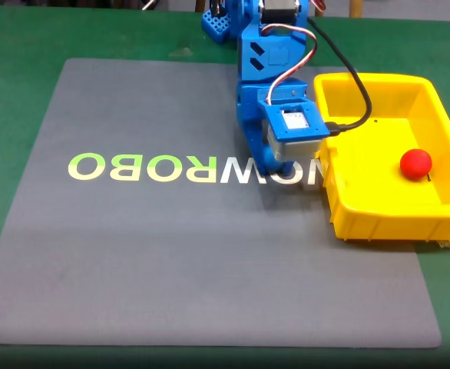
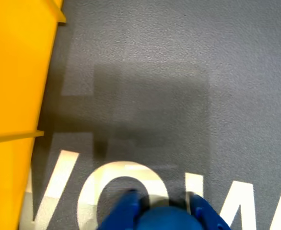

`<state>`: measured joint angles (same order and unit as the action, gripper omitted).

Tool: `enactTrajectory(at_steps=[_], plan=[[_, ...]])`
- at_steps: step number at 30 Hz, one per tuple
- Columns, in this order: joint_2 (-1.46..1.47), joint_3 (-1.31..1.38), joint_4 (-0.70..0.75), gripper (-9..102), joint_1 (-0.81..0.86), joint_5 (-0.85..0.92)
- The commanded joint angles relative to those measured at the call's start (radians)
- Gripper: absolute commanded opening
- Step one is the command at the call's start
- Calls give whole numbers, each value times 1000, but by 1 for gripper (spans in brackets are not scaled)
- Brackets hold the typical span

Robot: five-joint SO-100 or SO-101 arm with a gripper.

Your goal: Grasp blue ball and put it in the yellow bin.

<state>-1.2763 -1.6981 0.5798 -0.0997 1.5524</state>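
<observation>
1. Gripper (image 2: 162, 208) first: in the wrist view your two blue fingers (image 2: 126, 208) stand on either side of the blue ball (image 2: 165, 219) at the bottom edge of the picture. They look closed against it, so I judge the ball clamped, though only its top shows.
2. You are low over the grey mat (image 1: 171, 246), right above the white lettering (image 2: 64, 184). In the fixed view the gripper (image 1: 275, 163) sits down on the letters, and its own body hides the ball there.
3. What the coming move turns on: the yellow bin (image 2: 13, 72) lies to the left in the wrist view. In the fixed view the yellow bin (image 1: 363, 207) is just beside the gripper, on its right.
4. Its near wall stands between ball and bin floor, so you will likely need to lift before you swing across.
5. Farther in, a red ball (image 1: 415, 163) rests on the bin floor; aim for bare floor away from it.
6. Beyond the mat, the green bench (image 1: 18, 77) carries everything.
</observation>
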Motion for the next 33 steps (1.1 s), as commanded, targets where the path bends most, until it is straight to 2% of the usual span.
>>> enactTrajectory(at_steps=[1, 10, 22, 33], plan=[[-9, 54, -9, 0, 8, -15], [-35, 52, -8, 0, 17, 2], [-310, 43, -6, 0, 8, 77], [-453, 40, -5, 0, -161, 63]])
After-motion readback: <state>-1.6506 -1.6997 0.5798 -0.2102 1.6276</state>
